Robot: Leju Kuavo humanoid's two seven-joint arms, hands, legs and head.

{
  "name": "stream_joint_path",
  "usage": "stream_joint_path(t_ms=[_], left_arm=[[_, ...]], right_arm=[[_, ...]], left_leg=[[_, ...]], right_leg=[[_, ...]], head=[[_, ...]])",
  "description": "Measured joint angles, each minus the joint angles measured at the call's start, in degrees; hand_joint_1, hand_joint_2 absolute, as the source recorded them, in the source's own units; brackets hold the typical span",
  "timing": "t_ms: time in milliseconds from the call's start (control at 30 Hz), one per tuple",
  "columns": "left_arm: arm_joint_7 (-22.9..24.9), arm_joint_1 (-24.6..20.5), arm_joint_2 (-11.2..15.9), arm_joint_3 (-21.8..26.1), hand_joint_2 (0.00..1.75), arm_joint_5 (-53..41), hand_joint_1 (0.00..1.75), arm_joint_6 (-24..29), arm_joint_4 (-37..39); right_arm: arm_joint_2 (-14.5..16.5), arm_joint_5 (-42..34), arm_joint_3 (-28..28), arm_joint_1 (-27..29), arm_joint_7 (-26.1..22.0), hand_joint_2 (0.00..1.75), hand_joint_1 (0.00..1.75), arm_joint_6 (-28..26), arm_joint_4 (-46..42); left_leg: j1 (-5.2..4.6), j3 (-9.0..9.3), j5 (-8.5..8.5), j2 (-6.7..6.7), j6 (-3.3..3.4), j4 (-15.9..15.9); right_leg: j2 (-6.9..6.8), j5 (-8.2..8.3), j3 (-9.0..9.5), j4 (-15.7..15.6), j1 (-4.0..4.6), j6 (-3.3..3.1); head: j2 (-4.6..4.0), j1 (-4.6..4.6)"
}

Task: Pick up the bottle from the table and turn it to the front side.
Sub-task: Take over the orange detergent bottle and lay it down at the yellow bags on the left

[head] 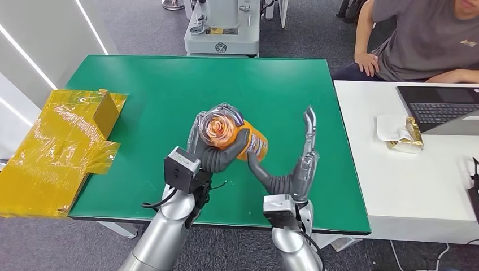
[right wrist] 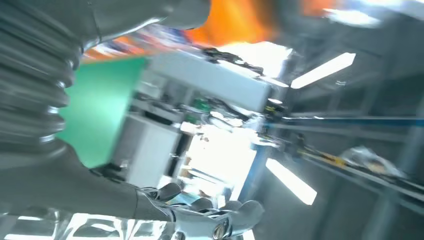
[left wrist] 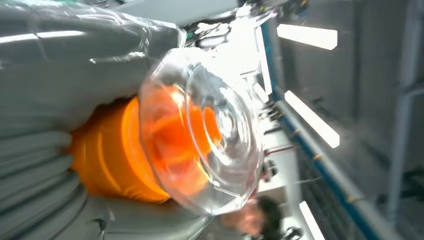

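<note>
My left hand (head: 217,155) holds an orange bottle (head: 229,131) lifted above the green table (head: 152,90), its clear round end facing my head camera. The left wrist view has that clear end and orange body of the bottle (left wrist: 190,135) close up, with my left hand (left wrist: 45,170) wrapped around it. My right hand (head: 291,169) stands just right of the bottle with its fingers stretched upward and close together, and its thumb reaches toward the bottle's labelled lower side; I cannot tell if they touch. In the right wrist view the bottle (right wrist: 235,20) is an orange blur by my right hand (right wrist: 45,90).
A crinkled yellow foil box (head: 62,141) lies at the table's left edge. A white table (head: 373,186) to the right carries a laptop (head: 440,107) and a snack packet (head: 404,135); a person (head: 429,39) sits behind it. A grey machine base (head: 223,28) stands beyond the green table.
</note>
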Motion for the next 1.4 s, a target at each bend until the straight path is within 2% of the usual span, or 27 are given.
stream_joint_path(t_ms=[167,367,667,867,1100,1233,1400], left_arm=[[-0.25,0.04,0.63,1.12,1.75,-0.07,1.75,1.36,1.77],[-1.19,-0.6,2.17,3.86,1.75,-1.49,1.75,5.96,3.61],[-1.68,-3.35,6.76,8.18,1.75,-5.22,1.75,16.79,4.72],[-1.03,-5.32,10.39,11.13,1.75,-9.43,1.75,21.83,4.78],[3.99,-9.07,15.84,12.86,1.75,-23.1,1.75,31.65,6.19],[6.59,-9.4,18.15,13.99,1.75,-28.99,1.75,34.34,6.22],[11.76,-10.57,20.48,15.14,1.75,-42.96,1.75,35.34,6.68]], right_arm=[[-0.99,-0.64,2.3,3.32,-0.08,1.75,0.0,0.01,-8.4],[-2.04,-0.61,4.38,8.18,-0.08,1.75,0.0,0.01,-14.2],[-3.81,-1.99,6.06,11.56,-0.06,1.75,0.0,0.03,-16.29],[-4.28,-2.84,6.55,12.11,-0.06,1.75,0.0,0.03,-16.29],[-4.33,-5.7,6.76,12.07,-0.03,1.75,0.0,0.05,-16.12],[-4.34,-6.33,6.82,12.0,-0.02,1.75,0.0,0.05,-15.96],[-4.36,-6.9,6.91,11.8,-0.02,1.75,0.0,0.07,-15.78]], left_leg=[[0.01,0.0,-0.02,0.01,0.02,0.0],[0.02,0.0,-0.04,0.01,-0.01,-0.03],[0.02,0.01,-0.04,0.02,-0.02,-0.04],[0.03,0.01,-0.03,0.02,-0.02,-0.04],[0.03,0.02,-0.02,0.04,-0.04,-0.04],[0.03,0.02,-0.02,0.03,-0.05,-0.04],[0.03,0.01,-0.02,0.03,-0.05,-0.04]], right_leg=[[0.01,-0.02,-0.01,0.0,0.0,-0.01],[0.01,-0.06,-0.01,0.01,0.01,-0.04],[0.03,-0.06,-0.01,0.03,0.02,-0.04],[0.03,-0.07,-0.01,0.05,0.02,-0.05],[0.06,-0.07,0.0,0.07,0.02,-0.05],[0.05,-0.07,0.0,0.08,0.02,-0.05],[0.04,-0.07,0.0,0.07,0.02,-0.05]], head=[[0.0,0.0],[0.0,0.0],[0.0,0.02],[0.0,0.01],[0.0,0.02],[0.0,0.02],[0.0,0.02]])
